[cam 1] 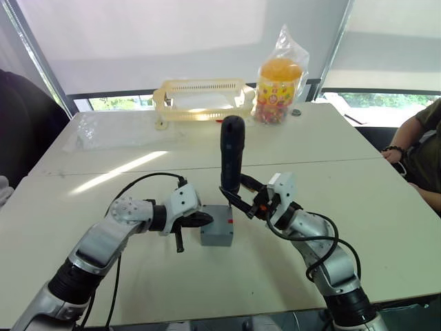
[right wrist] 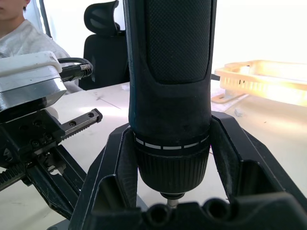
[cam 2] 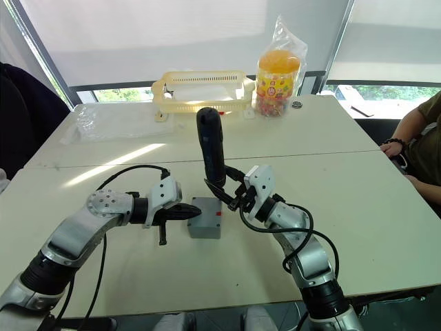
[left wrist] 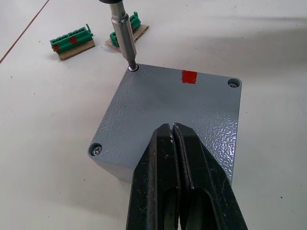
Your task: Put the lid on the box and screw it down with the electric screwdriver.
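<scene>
- The box point(left wrist: 163, 115) sat on the counter point(cam 1: 344, 227) between the two arms, with the lid point(left wrist: 192, 103) already seated on it; three corner screws showed in the left wrist view.
- Box and lid looked like stiff, light plastic with a grainy skin, likely to slide under a sideways push, so pressing down on the lid top seemed the sound way to steady it.
- The electric screwdriver point(cam 1: 231, 155) stood nearly upright over the box's far corner, its metal bit point(left wrist: 123, 36) resting in the screw head there.
- It looked rigid and top-heavy, best held low on its body.
- The right pincer point(right wrist: 170, 158) pinched the screwdriver just above its collar, one finger on each side.
- The left pincer point(left wrist: 175, 167) was pressed together, tips over the lid's near edge and seemingly resting on it.
- Two green blocks point(left wrist: 72, 42) lay on the counter just beyond the box.
</scene>
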### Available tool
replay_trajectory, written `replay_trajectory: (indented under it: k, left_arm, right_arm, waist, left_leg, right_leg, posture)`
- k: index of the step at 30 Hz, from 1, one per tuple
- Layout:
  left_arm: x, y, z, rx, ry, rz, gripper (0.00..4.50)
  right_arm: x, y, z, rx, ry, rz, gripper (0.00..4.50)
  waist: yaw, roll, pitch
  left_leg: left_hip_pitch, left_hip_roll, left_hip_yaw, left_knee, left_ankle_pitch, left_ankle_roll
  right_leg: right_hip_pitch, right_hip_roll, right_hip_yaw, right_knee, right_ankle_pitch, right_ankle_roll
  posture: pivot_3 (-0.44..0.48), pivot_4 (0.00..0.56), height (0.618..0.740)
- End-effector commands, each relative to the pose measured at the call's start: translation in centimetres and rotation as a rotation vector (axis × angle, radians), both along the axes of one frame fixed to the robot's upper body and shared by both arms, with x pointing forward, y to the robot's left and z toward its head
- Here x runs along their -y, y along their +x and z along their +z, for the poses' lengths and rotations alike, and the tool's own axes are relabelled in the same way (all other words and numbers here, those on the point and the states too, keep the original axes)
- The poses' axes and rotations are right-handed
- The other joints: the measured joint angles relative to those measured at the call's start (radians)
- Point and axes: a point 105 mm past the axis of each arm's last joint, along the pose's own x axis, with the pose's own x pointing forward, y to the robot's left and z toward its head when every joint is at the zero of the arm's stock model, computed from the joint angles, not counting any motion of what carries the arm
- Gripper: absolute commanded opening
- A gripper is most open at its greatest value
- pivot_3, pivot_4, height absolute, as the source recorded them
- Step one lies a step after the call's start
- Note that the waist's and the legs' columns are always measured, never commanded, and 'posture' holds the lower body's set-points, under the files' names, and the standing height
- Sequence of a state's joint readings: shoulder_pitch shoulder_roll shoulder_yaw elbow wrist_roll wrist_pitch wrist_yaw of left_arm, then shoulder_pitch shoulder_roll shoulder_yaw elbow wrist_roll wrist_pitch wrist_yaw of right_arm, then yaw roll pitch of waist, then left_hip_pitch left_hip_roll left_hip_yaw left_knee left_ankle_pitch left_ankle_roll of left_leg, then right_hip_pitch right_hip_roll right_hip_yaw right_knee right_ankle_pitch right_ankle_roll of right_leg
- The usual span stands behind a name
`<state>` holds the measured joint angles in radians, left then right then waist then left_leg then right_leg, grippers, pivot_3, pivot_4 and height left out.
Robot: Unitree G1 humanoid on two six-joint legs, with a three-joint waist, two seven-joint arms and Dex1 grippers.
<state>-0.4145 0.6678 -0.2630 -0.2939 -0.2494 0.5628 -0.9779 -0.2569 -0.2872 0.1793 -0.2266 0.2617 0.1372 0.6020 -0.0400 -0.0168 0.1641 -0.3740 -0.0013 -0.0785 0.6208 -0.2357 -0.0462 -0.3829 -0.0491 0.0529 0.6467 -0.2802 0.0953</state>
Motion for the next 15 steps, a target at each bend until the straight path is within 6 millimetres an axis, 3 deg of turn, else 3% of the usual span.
replay_trajectory:
  k: [1, 15]
  left_arm:
    - [0.11, -0.44, -1.01, -0.036, 0.025, -0.005, 0.0]
    - [0.23, -0.73, -1.61, -0.056, 0.032, -0.012, 0.0]
  right_arm:
    - [0.96, 0.61, -4.64, -0.191, -0.058, -0.047, 1.77]
    - [0.86, 0.26, -4.22, -0.177, -0.048, -0.037, 1.77]
  waist:
    - [0.0, 0.0, 0.0]
    - [0.002, 0.0, 0.0]
  left_leg:
    - [0.0, 0.0, 0.0, 0.0, 0.0, 0.0]
    - [0.0, 0.0, -0.002, -0.003, 0.0, 0.0]
  right_leg:
    - [0.0, 0.0, 0.0, 0.0, 0.0, 0.0]
    - [0.0, -0.002, 0.0, -0.002, -0.001, 0.0]
  posture:
    - [0.0, 0.15, 0.74]
    - [0.0, 0.15, 0.74]
